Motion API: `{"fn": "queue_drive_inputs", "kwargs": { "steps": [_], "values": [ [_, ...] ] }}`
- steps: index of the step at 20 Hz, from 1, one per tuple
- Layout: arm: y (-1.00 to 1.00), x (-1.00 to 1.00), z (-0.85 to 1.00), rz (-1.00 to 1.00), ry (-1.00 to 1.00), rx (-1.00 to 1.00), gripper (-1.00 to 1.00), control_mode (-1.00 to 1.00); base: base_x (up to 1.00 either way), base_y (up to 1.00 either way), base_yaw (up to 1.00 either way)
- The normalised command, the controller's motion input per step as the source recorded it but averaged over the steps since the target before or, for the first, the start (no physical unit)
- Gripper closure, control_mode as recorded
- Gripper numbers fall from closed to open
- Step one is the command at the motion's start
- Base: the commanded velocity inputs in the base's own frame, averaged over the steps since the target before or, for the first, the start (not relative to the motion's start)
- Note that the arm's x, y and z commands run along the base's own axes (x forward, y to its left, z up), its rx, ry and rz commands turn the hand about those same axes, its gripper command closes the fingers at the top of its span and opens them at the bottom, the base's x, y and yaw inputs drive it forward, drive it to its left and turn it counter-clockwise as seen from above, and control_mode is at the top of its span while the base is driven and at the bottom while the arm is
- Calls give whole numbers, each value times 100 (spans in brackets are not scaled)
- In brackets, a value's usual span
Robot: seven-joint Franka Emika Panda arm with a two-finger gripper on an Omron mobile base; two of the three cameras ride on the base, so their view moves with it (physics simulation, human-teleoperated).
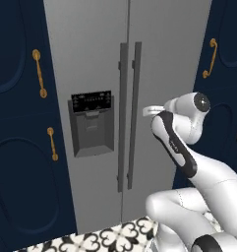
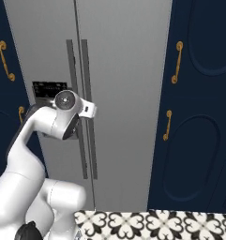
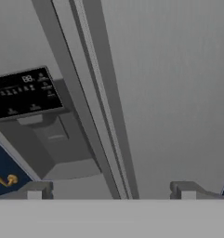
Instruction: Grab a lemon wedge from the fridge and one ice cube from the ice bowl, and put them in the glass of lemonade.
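The fridge (image 1: 90,49) (image 2: 124,70) (image 3: 169,93) stands shut straight ahead, tall and grey, its two doors meeting at the middle seam. Two long dark-grey vertical handles (image 1: 134,113) (image 2: 85,61) (image 3: 81,116) run down beside that seam. The black-panelled dispenser recess (image 1: 93,125) (image 3: 25,93) sits in the left door. My gripper (image 3: 111,193) is open with nothing between its fingers, and it faces the handles from a short distance, touching neither. The lemon wedge, ice cube, ice bowl and glass of lemonade are out of view.
Navy cabinets with gold handles (image 1: 39,73) (image 2: 177,61) flank the fridge on both sides. A black-and-white patterned tile floor (image 1: 105,236) (image 2: 156,222) lies in front of it. My arm's elbow is folded back, away from the fridge doors.
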Motion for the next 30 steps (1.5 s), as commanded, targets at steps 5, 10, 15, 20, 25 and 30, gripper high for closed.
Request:
{"fn": "queue_drive_inputs", "kwargs": {
  "steps": [5, 10, 15, 20, 25, 30],
  "values": [
    [-6, 47, 0, 0, -2, 0, -100, -100, 0, 0, 0],
    [0, 68, 0, 0, 1, 0, -100, -100, 0, 0, 0],
    [4, 74, -4, 0, 2, 0, -100, -100, 0, 0, 0],
    [21, 74, -22, 0, 1, 0, -100, -100, 0, 0, 0],
    [7, 72, -17, 0, 3, 0, -100, -100, 0, 0, 0],
    [0, 68, -15, 0, 4, 0, -100, -100, 0, 0, 0]
  ]
}}
